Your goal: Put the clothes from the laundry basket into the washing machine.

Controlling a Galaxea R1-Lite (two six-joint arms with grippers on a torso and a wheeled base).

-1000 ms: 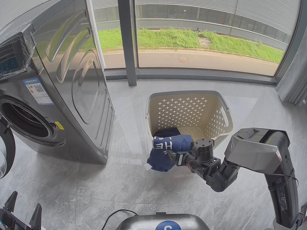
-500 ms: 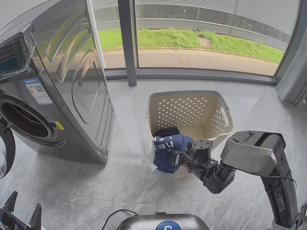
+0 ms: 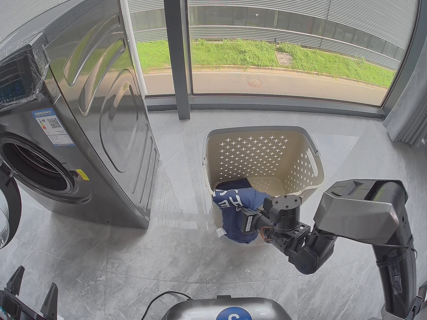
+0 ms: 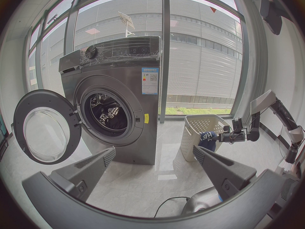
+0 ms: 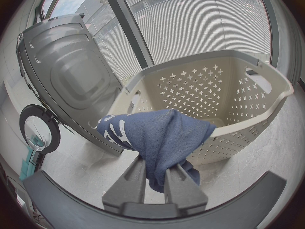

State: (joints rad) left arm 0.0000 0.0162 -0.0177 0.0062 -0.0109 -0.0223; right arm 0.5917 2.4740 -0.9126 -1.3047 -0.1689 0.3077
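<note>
A dark blue garment (image 3: 232, 203) with white lettering hangs over the near rim of the cream laundry basket (image 3: 262, 129), partly draped down its outside. My right gripper (image 3: 241, 217) is shut on the garment (image 5: 159, 134), the cloth pinched between its fingers (image 5: 133, 178), just in front of the basket (image 5: 203, 89). The grey washing machine (image 3: 102, 112) stands to the left with its drum (image 4: 108, 115) open and its round door (image 4: 44, 131) swung wide; dark cloth lies inside the drum. My left gripper (image 3: 31, 292) is low at the near left, open and holding nothing (image 4: 155, 153).
Tall windows and a dark pillar (image 3: 175, 45) run behind the basket. A grey curtain (image 3: 409, 107) hangs at the far right. A black cable (image 3: 164, 295) lies on the tiled floor near me. Open floor (image 3: 178, 245) separates machine and basket.
My right gripper has shifted right, toward the basket, carrying the blue garment with it; the cloth now hangs closer against the basket's front wall. The left arm has stayed still.
</note>
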